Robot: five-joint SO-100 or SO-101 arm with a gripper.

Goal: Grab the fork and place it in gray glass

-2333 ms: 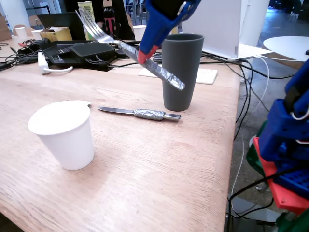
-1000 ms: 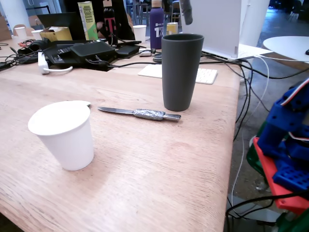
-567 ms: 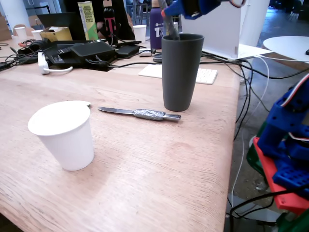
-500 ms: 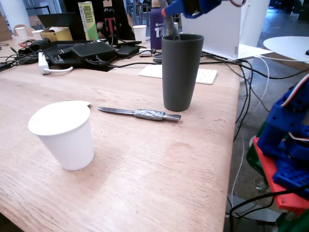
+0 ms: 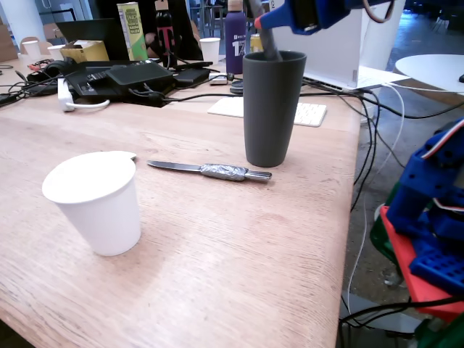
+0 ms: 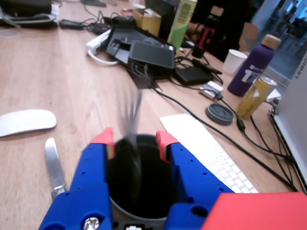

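The gray glass point(image 5: 272, 109) stands upright on the wooden table; in the wrist view its dark opening point(image 6: 153, 182) lies right under the gripper. My blue gripper point(image 5: 264, 25) hovers over its rim. In the wrist view the gripper point(image 6: 137, 140) has its red-tipped fingers point(image 6: 165, 140) spread apart over the opening. The fork point(image 6: 134, 120) shows as a blurred dark streak between them, near the left finger, with its lower end inside the glass. In the fixed view its grey shaft point(image 5: 270, 45) sticks out of the rim, tilted.
A foil-handled knife point(image 5: 210, 171) lies left of the glass, also in the wrist view point(image 6: 53, 163). A white paper cup point(image 5: 98, 199) stands front left. A white keyboard point(image 5: 304, 112), cables, bottles and boxes crowd the back. A white mouse point(image 6: 24, 122) lies nearby.
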